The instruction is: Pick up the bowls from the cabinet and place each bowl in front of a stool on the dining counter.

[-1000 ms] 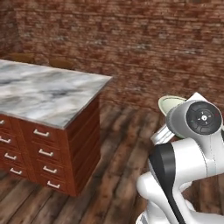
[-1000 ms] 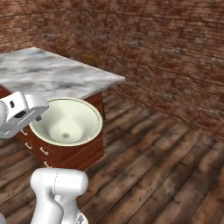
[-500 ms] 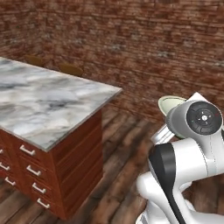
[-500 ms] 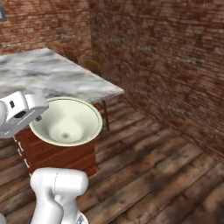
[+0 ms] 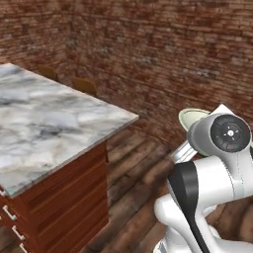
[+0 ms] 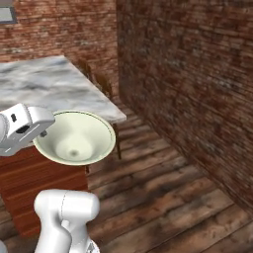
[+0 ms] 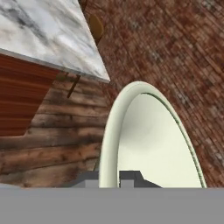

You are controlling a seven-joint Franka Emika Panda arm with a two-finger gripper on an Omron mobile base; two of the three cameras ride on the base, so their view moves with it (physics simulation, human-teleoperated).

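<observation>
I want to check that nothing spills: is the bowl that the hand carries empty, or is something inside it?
Empty. In the right base view the bowl shows a bare cream inside with only its small centre mark; the hand view agrees.

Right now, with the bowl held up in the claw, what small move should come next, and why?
Probably keep carrying the bowl toward the far edge of the dining counter, where the stools stand. The claw grips the bowl's rim, the bowl hangs over the floor beside the counter's corner, not above the marble, so it is too early to lower or release.
</observation>
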